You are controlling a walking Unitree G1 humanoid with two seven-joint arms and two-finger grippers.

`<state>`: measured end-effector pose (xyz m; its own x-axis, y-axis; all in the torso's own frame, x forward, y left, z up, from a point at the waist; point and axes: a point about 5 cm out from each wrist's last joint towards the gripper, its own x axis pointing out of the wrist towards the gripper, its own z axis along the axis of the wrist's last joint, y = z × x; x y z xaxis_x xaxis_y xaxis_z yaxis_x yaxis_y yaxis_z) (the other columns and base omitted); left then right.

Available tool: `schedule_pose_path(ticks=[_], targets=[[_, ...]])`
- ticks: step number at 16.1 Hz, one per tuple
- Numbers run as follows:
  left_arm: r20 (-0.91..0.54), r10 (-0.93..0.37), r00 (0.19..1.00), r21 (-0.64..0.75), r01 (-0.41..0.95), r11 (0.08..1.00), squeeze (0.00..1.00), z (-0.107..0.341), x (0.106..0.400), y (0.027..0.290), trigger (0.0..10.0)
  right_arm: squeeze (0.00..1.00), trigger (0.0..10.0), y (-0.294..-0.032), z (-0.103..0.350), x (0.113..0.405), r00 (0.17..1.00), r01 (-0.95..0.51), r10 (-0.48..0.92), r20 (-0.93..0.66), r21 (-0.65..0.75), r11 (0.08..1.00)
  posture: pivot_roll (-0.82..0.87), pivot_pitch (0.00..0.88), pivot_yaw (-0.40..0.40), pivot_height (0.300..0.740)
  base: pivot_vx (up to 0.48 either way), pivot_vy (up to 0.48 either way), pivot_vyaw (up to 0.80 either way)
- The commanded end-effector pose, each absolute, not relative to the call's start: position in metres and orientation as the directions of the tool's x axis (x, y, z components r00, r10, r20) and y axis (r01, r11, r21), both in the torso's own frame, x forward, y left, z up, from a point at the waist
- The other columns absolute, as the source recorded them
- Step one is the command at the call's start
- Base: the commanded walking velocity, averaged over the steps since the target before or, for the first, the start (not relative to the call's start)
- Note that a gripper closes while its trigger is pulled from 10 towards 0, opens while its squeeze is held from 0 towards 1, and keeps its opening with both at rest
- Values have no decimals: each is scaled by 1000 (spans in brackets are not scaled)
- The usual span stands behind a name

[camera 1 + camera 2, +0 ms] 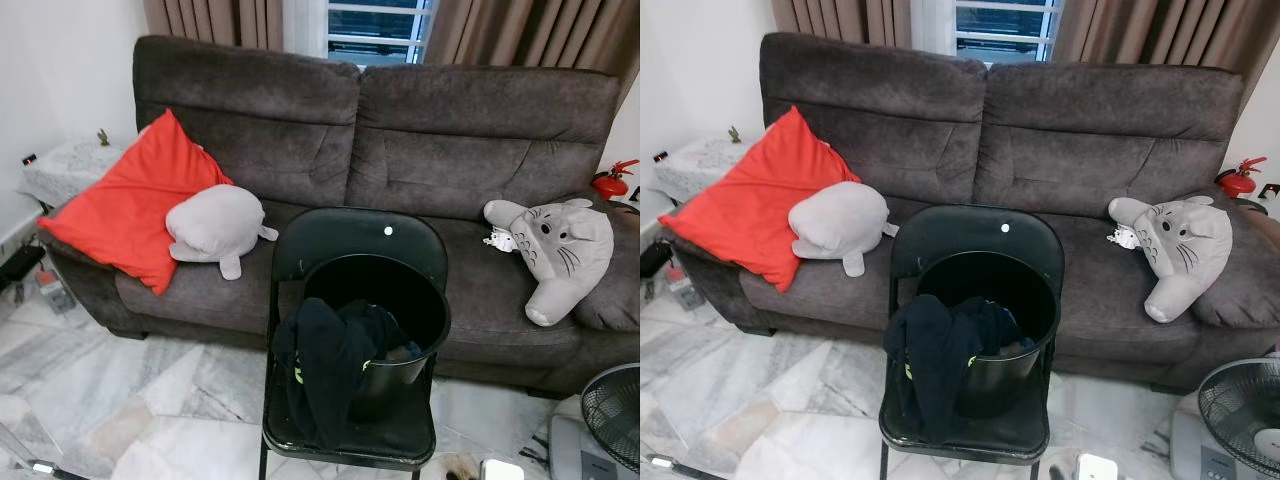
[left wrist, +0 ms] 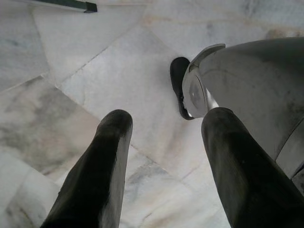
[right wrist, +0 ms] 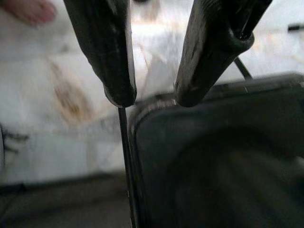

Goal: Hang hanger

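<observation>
A black folding chair (image 1: 350, 235) stands in front of a dark grey sofa (image 1: 450, 150). On its seat is a black bucket (image 1: 420, 310) with dark clothes (image 1: 325, 365) draped over the rim. My left gripper (image 2: 167, 118) hangs open over the marble floor beside my own grey leg (image 2: 256, 80), nothing between its fingers. My right gripper (image 3: 154, 97) hangs low next to the chair's dark seat edge (image 3: 213, 156). It is open, with pale floor showing in the gap. A thin dark rod (image 3: 124, 156) runs along the seat edge from one fingertip.
On the sofa lie a red cushion (image 1: 130, 205), a grey plush (image 1: 215, 225) and a cat-like plush (image 1: 560, 250). A fan (image 1: 610, 410) stands at the lower right, a side table (image 1: 65, 165) at the left. A person's bare foot (image 3: 28, 9) is near my right gripper.
</observation>
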<state>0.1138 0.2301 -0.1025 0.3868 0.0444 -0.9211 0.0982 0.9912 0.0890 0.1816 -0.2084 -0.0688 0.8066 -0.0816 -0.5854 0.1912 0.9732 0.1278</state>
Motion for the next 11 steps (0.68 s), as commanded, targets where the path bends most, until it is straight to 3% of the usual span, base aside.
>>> schedule_pose_path(ticks=[1,4,8,10,11], targets=[[-927,42,373,94,123,988,0,-103,112,229,10000,0,10000,-210,-53,197,887,156,-80,-454,133,979,1,0,-12,740,0,0,0],[-930,36,365,99,156,983,0,-103,112,230,10000,0,10000,-186,-15,213,978,-35,52,-201,86,996,-57,0,12,740,0,0,0],[-931,39,363,110,178,978,0,-103,112,230,10000,0,10000,-171,27,220,985,-167,164,-45,-63,984,-65,0,16,740,0,0,0],[-931,40,364,112,180,977,0,-103,113,230,10000,0,10000,-166,41,233,972,-233,233,-13,-128,964,-61,0,15,740,0,0,0],[-930,40,366,113,179,977,0,-103,114,230,10000,0,10000,-163,59,251,968,-244,248,31,-96,965,-57,0,14,740,0,0,0]])
